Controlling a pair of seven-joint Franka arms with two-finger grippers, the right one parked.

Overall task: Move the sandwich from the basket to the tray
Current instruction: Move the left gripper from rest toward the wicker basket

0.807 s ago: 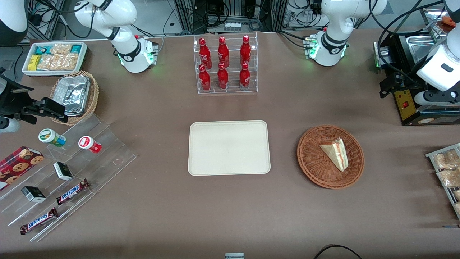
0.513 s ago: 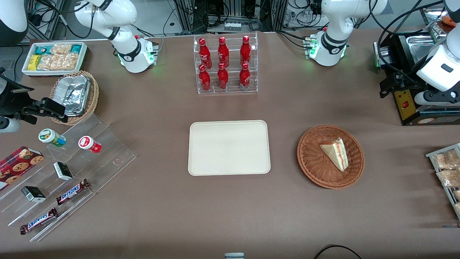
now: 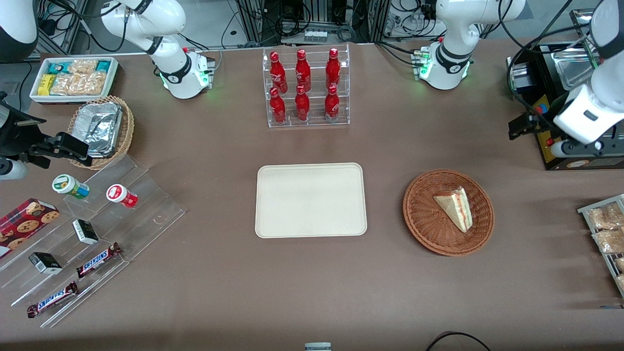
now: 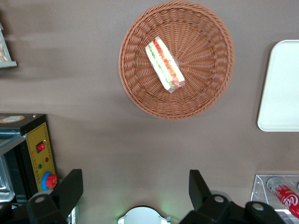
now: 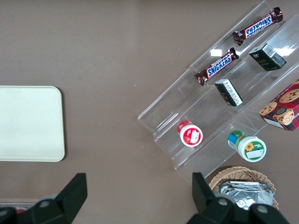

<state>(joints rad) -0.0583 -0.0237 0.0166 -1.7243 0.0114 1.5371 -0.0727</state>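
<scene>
Front: one sandwich (image 3: pixel 455 208) is seen lying in one basket (image 3: pixel 448 212), with one tray (image 3: pixel 311 200) beside it and bare table between them. The gripper (image 3: pixel 520 127) is held high, farther from the camera than the basket.

Left wrist: fingers (image 4: pixel 70 186) are spread wide; sandwich (image 4: pixel 164 65) and basket (image 4: pixel 176 59) are framed between them, well apart, rim unobstructed.

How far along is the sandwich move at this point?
Nothing is done yet: the sandwich lies in the basket, and the tray holds nothing. In hand is only the approach: the gripper is open, high above the table, farther from the front camera than the basket and toward the working arm's end, holding nothing. Left: descend, grasp, carry and release on the tray.
</scene>
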